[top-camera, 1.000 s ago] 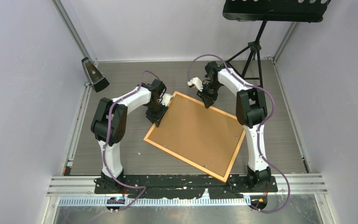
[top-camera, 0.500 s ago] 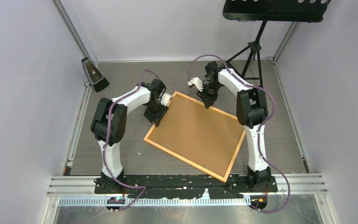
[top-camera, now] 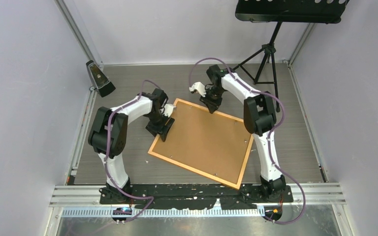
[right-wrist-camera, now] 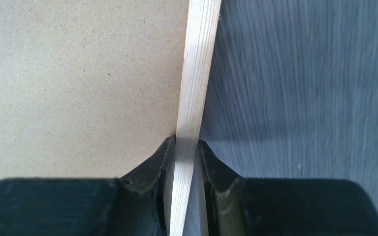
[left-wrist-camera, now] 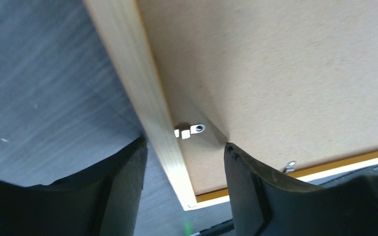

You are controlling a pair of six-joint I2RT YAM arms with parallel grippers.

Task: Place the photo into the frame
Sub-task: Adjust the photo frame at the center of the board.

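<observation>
On my left, the left fingers (left-wrist-camera: 123, 172) stand open astride the frame (top-camera: 193, 171). One is outside its pale rail on the grey surface (top-camera: 300, 137), and the other is inside over the brown backing board (left-wrist-camera: 275, 64), with a small metal clip (left-wrist-camera: 189, 131) between them and neither finger touching. I judge this to be a release. To do it well, I want to lift straight up off the rail so the inner finger doesn't catch that clip or drag the corner sideways. Between the two sets of fingers the frame lies flat, back side up, with the board seated inside it. I can't see the photo anywhere, and I can't tell whether it sits under the board. On my right, the right fingers (right-wrist-camera: 147, 172) are clamped on the far rail, one on each side. That grip is moving left, turning the frame straighter as the left lets go. Compared with a second ago, the whole frame has slid and turned leftwards, both arms have travelled left with it, and the left fingers have spread wider, while the right grip looks unchanged.
</observation>
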